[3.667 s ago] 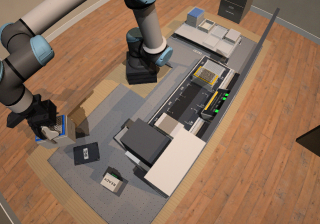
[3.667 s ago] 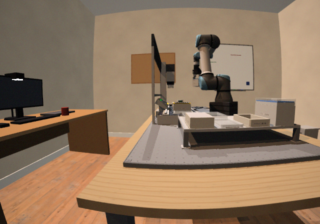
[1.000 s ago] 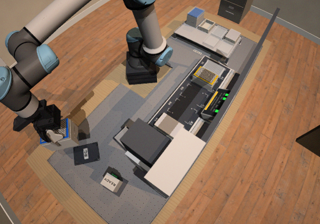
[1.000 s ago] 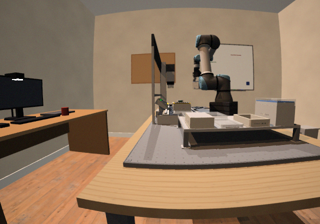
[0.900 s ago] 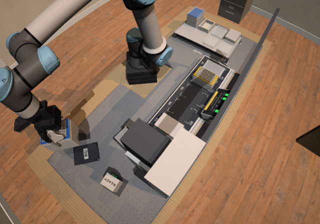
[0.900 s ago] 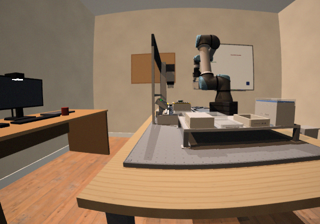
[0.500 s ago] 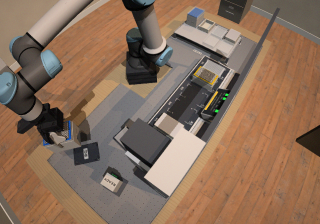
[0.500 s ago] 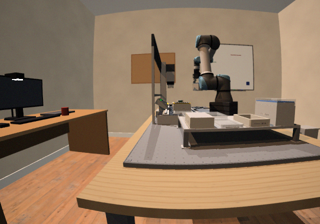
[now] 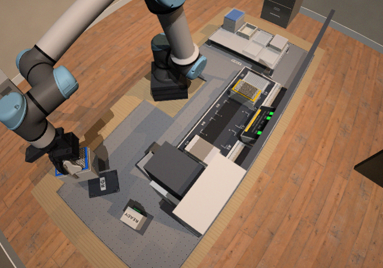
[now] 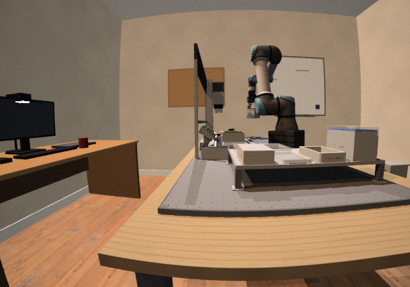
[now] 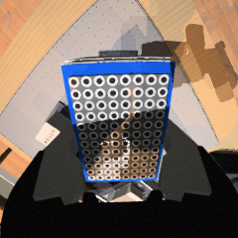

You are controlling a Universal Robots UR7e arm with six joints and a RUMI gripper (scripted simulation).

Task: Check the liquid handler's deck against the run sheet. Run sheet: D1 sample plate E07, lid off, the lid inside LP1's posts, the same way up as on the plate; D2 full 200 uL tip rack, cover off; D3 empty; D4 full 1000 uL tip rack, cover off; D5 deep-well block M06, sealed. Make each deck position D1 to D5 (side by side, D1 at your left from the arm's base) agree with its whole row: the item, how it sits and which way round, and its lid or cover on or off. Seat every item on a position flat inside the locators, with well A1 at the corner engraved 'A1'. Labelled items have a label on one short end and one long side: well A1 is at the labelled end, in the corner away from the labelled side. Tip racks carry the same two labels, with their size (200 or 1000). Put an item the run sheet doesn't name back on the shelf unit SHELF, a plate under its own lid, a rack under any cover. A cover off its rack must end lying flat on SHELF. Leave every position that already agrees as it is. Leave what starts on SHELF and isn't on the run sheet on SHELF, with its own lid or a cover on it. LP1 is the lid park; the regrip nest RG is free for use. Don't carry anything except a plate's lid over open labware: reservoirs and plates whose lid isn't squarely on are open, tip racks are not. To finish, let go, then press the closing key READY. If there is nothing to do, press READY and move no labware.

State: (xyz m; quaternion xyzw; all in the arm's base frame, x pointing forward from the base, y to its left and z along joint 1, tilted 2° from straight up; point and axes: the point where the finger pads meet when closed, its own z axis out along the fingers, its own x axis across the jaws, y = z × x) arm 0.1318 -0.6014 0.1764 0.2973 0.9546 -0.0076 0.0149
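My gripper [image 9: 67,163] is shut on a blue-framed tip rack [image 9: 74,163] with no cover. It holds the rack off the table, over the mat's corner beside the regrip nest RG [image 9: 103,183]. In the wrist view the rack [image 11: 119,128] fills the middle, its holes showing, with my fingers at its long sides. In the exterior view the gripper [image 10: 250,105] hangs with the rack [image 10: 252,113] well above table height. A yellow-framed tip rack [image 9: 246,90] sits uncovered at the deck's shelf end. A beige block [image 9: 201,148] sits at the deck's other end.
SHELF [image 9: 249,40] holds a blue-topped covered rack [image 9: 234,19], an open box [image 9: 248,30] and flat plates or lids. The liquid handler's housing [image 9: 191,178] stands beside the deck. The READY key [image 9: 133,218] is near RG. A tall gantry rail [image 10: 198,98] runs behind the deck.
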